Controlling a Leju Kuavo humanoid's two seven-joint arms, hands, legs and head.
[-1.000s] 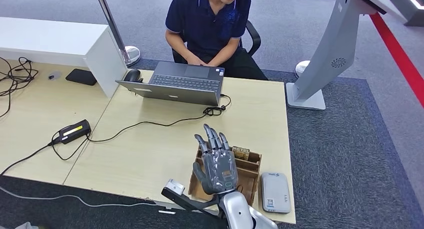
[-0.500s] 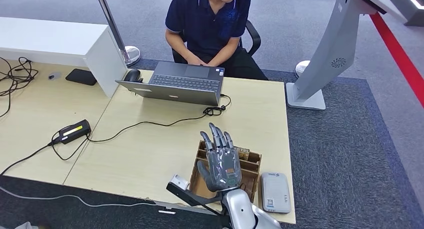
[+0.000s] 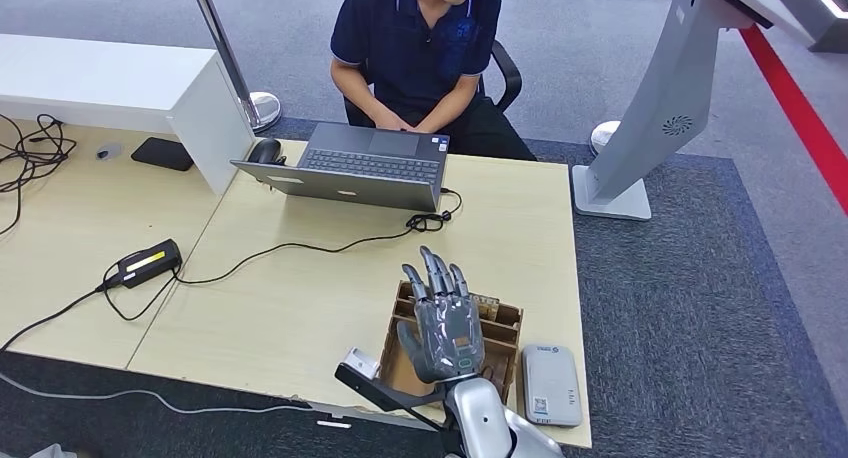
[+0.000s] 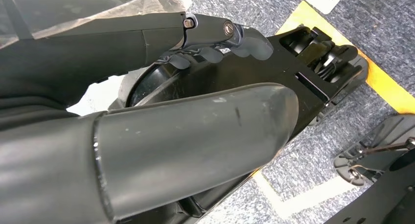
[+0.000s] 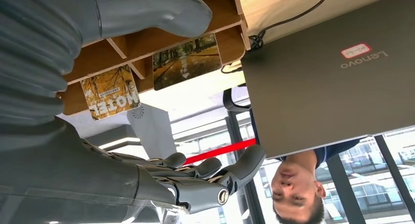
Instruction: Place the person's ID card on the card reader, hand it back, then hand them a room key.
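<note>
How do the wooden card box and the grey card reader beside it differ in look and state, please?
The wooden card box is brown, open-topped and split into compartments holding upright cards; the grey card reader is a flat, closed, rounded slab with nothing on it. The right robot hand hovers open over the box, partly hiding it, whereas the reader lies uncovered. Both rest on the table near its front right corner.

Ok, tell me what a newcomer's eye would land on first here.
The right hand, fingers spread and empty, held above the wooden card box at the table's near edge. Then the grey card reader right of that box, and the person seated behind the open laptop across the table.
</note>
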